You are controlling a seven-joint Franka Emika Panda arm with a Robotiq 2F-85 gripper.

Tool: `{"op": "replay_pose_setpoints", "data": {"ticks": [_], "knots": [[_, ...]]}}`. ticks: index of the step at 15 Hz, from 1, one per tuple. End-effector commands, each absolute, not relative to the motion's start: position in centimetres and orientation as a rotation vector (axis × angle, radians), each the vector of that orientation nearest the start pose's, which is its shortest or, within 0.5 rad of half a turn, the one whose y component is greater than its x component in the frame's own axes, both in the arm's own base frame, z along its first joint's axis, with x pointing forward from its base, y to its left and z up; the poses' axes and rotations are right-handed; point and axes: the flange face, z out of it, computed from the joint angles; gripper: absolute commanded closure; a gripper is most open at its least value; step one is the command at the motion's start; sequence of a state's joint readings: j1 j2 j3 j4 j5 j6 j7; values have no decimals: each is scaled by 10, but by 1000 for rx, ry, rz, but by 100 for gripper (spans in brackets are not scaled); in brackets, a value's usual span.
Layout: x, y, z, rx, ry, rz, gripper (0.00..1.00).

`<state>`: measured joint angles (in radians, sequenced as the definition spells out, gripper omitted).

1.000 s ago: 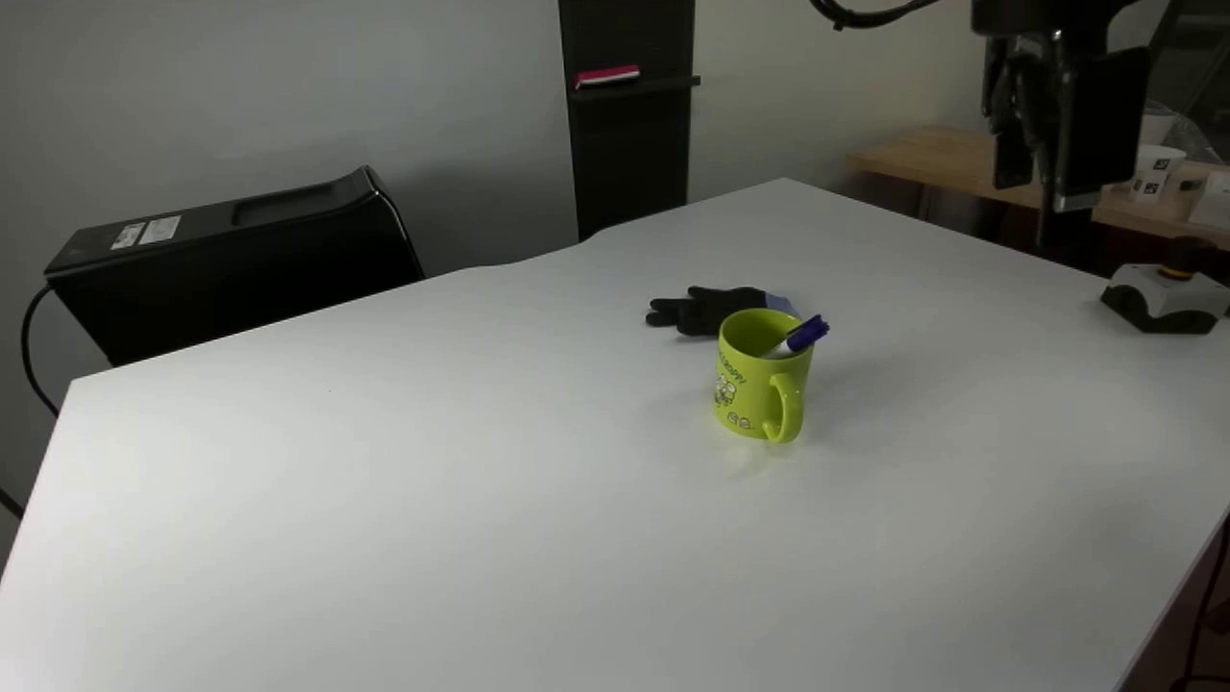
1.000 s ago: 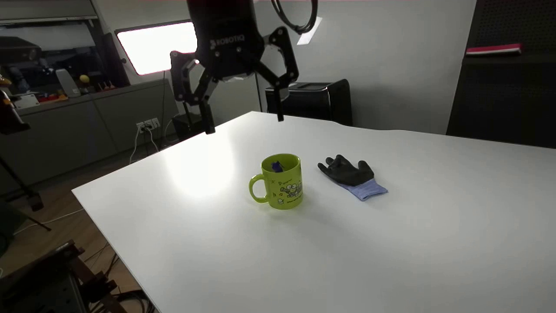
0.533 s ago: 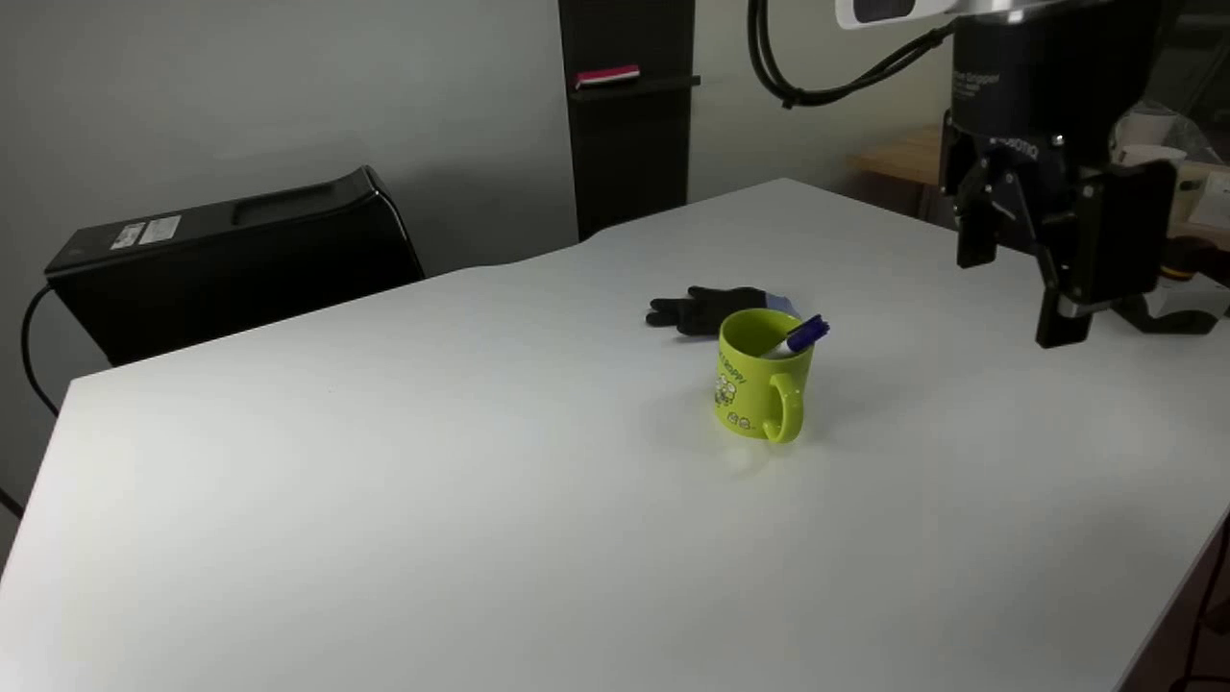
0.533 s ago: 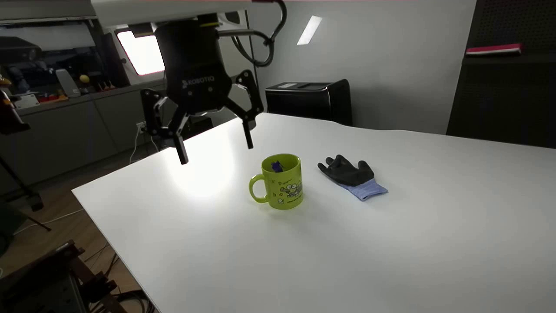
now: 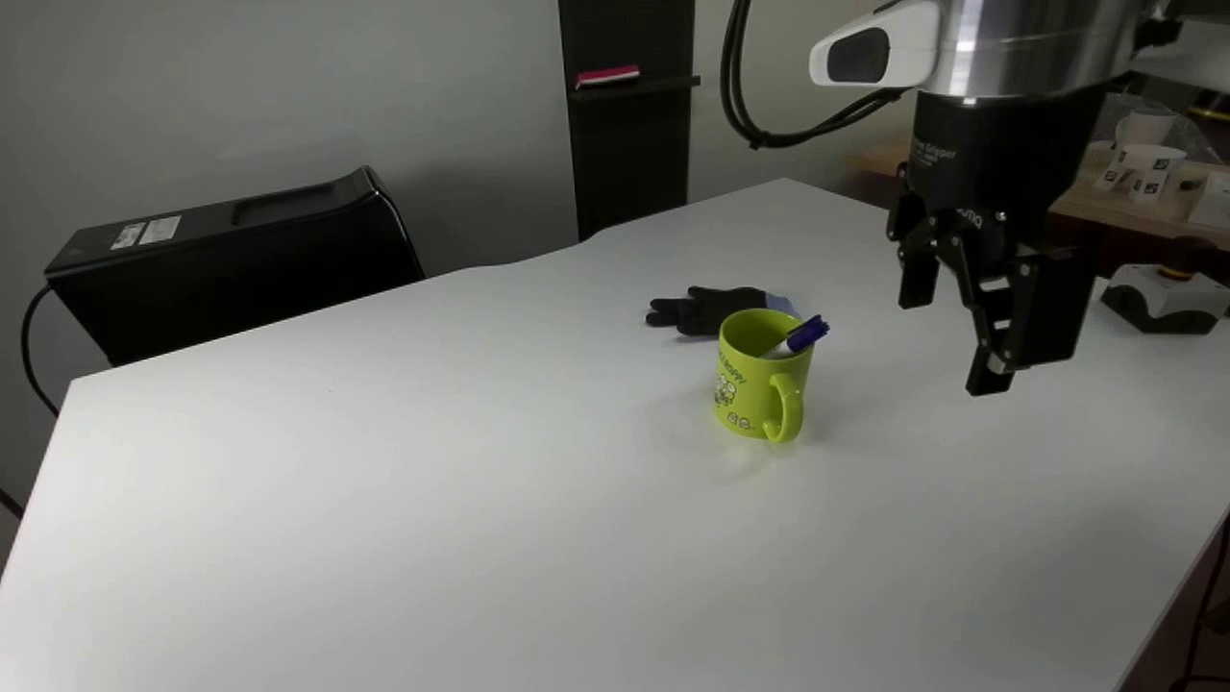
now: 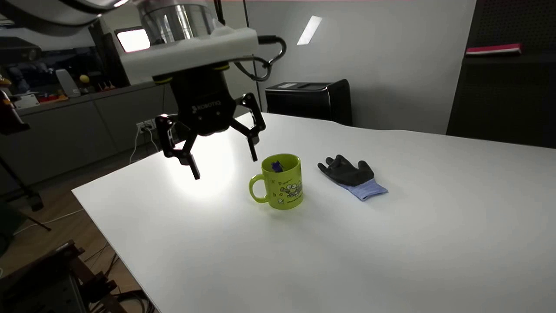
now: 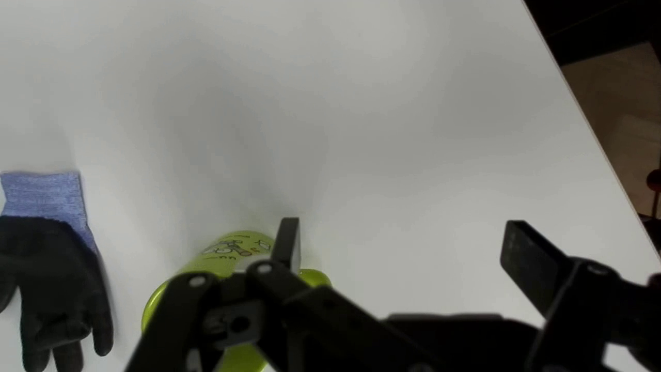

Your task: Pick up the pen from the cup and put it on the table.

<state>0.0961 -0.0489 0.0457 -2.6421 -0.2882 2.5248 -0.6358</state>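
Observation:
A yellow-green mug (image 5: 742,396) stands upright on the white table (image 5: 384,500); it also shows in an exterior view (image 6: 285,191). A pen with a dark blue cap (image 5: 807,333) leans in the mug, cap end above the rim on the handle side. In an exterior view only the pen's blue end (image 6: 276,166) shows inside the mug. My gripper (image 5: 953,341) is open and empty, above the table on the mug's handle side, apart from it. In the wrist view the gripper (image 7: 402,227) has its left finger over the mug (image 7: 211,263), and the pen is hidden.
A black glove with a blue cuff (image 6: 349,171) lies on the table beside the mug, also in the wrist view (image 7: 57,289). A grey-and-black device with a yellow ring (image 5: 1168,298) sits near the table's edge. A black box (image 6: 308,102) stands behind the table.
My gripper has come down and moved closer to the mug, with its fingers staying open. The mug, pen and glove have not moved.

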Motion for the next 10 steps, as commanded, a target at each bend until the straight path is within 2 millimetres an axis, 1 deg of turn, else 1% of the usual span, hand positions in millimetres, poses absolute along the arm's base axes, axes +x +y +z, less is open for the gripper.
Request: {"op": "replay_pose_setpoints", "data": {"ticks": [1, 3, 6, 10], "knots": [[431, 64, 240, -2877, -1608, 103, 0], [440, 64, 232, -2883, -1612, 74, 0], [454, 64, 226, -2895, -1640, 45, 0], [474, 71, 229, -2908, -1694, -5, 0]]}}
